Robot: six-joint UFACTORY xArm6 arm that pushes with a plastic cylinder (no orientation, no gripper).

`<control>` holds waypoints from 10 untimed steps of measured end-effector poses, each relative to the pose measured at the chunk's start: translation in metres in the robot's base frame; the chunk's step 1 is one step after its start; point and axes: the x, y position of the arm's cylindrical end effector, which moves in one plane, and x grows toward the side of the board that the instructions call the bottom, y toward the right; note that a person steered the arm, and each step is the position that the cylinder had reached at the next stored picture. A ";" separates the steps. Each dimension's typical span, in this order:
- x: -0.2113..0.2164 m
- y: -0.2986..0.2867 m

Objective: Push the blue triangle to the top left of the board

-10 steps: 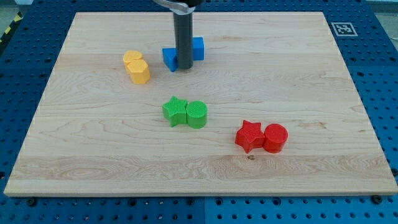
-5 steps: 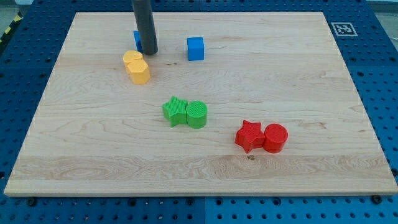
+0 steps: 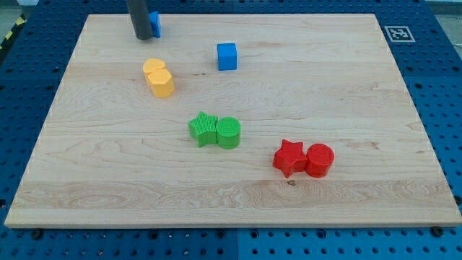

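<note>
Shifted up-left, my tip (image 3: 141, 37) touches the blue triangle (image 3: 154, 24).

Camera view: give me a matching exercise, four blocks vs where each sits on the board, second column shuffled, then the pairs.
Things:
1. blue triangle
2. blue cube
3. green star
4. red cylinder

Places:
A. near the board's middle, touching a green cylinder on its right in the view
B. furthest toward the view's bottom right, against a red star
C. near the view's top left, partly hidden behind my tip
D. alone, above the green pair and right of the yellow blocks

Pairs: 1-C, 2-D, 3-A, 4-B
</note>
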 end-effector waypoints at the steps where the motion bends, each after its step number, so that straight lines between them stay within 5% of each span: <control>1: 0.024 0.020; 5: -0.018 0.055; 10: -0.032 -0.008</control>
